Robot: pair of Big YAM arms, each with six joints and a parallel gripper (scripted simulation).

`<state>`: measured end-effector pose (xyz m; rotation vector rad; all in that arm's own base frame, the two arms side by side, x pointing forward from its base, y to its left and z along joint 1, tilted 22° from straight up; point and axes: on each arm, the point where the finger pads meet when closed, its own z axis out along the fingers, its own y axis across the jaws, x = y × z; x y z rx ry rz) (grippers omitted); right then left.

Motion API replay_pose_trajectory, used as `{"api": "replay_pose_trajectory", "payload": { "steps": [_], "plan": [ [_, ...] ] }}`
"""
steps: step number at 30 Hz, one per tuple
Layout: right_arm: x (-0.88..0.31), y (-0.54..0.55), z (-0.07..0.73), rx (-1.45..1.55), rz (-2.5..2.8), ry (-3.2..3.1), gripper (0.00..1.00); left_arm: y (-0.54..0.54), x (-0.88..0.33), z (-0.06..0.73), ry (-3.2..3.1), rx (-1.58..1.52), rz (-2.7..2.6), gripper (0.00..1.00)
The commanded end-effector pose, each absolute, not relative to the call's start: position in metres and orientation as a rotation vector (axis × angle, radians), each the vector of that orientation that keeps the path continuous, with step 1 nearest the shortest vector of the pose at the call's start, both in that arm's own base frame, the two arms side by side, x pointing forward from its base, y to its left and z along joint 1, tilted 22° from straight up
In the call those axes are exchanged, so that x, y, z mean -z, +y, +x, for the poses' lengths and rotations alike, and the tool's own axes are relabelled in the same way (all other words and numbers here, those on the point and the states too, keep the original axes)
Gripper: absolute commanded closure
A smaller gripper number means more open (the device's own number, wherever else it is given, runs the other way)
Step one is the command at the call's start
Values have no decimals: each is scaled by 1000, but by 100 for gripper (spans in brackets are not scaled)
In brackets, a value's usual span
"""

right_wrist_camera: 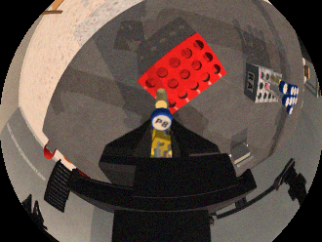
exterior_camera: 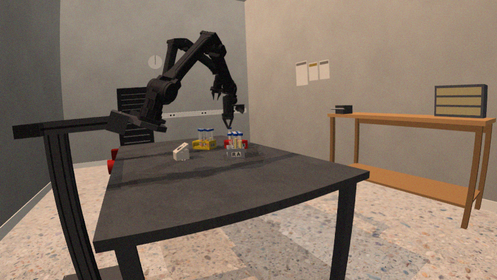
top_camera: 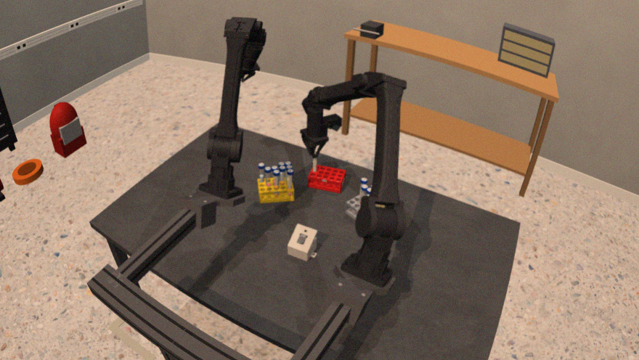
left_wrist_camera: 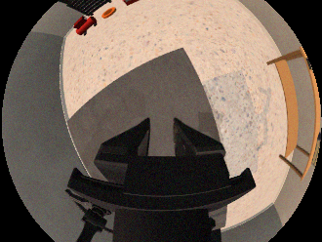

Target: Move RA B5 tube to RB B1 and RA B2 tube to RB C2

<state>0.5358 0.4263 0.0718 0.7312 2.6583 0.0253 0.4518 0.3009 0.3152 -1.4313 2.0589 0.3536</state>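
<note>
One boxy white control unit (top_camera: 300, 247) (exterior_camera: 181, 153) stands nearest on the dark, matte tabletop (top_camera: 268, 268) (exterior_camera: 208, 195) (left_wrist_camera: 146, 93) (right_wrist_camera: 98, 100). Beyond are three perforated, block-shaped racks: one yellow rack (top_camera: 276, 198) (exterior_camera: 205, 147) (right_wrist_camera: 160, 145) with at least eight blue-capped tubes, one grey rack (top_camera: 351, 212) (exterior_camera: 236, 153) (right_wrist_camera: 253, 73) with several, and one red rack (top_camera: 328, 185) (exterior_camera: 245, 141) (right_wrist_camera: 180, 68). The right claw (top_camera: 314, 154) (exterior_camera: 227, 126) (right_wrist_camera: 161, 122) grips one slim, blue-capped tube (top_camera: 314, 165) (exterior_camera: 229, 130) (right_wrist_camera: 162, 120), upright at the red rack's corner; its seating is unclear. The left claw (top_camera: 245, 79) (exterior_camera: 216, 96) (left_wrist_camera: 162, 122) holds nothing, fingers narrowly parted.

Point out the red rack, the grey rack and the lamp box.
Red rack (top_camera: 325, 183) (exterior_camera: 245, 144) (right_wrist_camera: 189, 80): top, exterior, right wrist; front wall, end wall, top plate.
Grey rack (exterior_camera: 227, 153) (right_wrist_camera: 251, 82): exterior, right wrist; label wall.
Lamp box (top_camera: 300, 250): top; front face.
</note>
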Motion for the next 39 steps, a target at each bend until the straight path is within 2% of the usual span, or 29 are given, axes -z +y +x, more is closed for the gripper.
{"api": "replay_pose_trajectory", "payload": {
  "steps": [1,28,29,39],
  "plan": [
    [-65,421,543,-31,733,2655,100,304,-335,456,2022,-345,-1418,70],
    [-81,431,541,-68,730,2639,100,304,-335,456,2022,-345,-1418,70],
    [-81,431,541,-68,730,2639,76,304,-335,456,2022,-345,-1418,70],
    [-81,431,541,-68,730,2639,76,304,-335,456,2022,-345,-1418,70]
  ]
}}
